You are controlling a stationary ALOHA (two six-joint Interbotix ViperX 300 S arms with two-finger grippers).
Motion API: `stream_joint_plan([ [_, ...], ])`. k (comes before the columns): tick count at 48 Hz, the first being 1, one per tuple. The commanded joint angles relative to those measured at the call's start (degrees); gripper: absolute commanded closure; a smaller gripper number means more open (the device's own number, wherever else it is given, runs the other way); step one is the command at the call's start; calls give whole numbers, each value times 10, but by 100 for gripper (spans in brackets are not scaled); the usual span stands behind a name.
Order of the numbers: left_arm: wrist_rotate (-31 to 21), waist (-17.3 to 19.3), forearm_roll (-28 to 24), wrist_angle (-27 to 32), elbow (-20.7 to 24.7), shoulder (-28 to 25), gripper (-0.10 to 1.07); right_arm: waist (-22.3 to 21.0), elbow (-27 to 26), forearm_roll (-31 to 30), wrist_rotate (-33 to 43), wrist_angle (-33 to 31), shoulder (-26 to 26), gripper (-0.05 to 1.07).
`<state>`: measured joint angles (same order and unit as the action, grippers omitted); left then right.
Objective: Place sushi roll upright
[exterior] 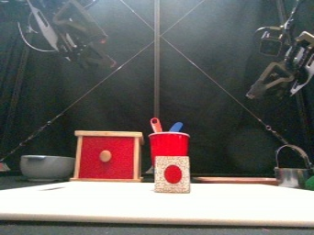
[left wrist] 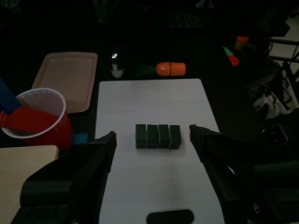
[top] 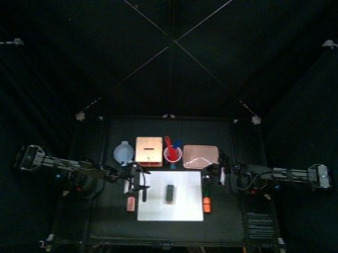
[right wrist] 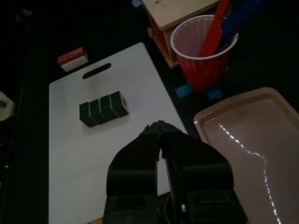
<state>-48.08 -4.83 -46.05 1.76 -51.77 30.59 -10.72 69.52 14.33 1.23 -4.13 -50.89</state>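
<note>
One sushi roll (left wrist: 158, 136) on mat (left wrist: 152, 96)

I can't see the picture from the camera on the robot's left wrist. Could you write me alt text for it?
A dark sushi roll lies on its side on a white mat, framed between the open jaws of the left gripper hovering above it. Beside the mat are a red cup, a pinkish tray and a small orange piece.

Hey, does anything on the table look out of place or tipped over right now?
Only the sushi roll: it lies on its side on the white mat, dark wrap facing up, rather than standing on an end face. Nothing looks spilled or damaged.
</note>
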Motion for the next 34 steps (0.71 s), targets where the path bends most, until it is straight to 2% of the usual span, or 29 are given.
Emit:
stream_joint_plan([
  [1,0,8,-4,-10,4,2,-1,-1,-12,1,0,2,4,101],
  [11,0,11,-4,-12,-2,2,-1,4,-25,10,3,2,12,101],
  [21,0,11,-4,-12,-4,4,-1,26,-63,82,66,-5,54,98],
  [28,-1,11,-2,-12,-7,9,-1,25,-91,144,167,-33,97,84],
  [34,-1,11,0,-12,-18,17,-1,24,-109,145,253,-69,127,66],
])
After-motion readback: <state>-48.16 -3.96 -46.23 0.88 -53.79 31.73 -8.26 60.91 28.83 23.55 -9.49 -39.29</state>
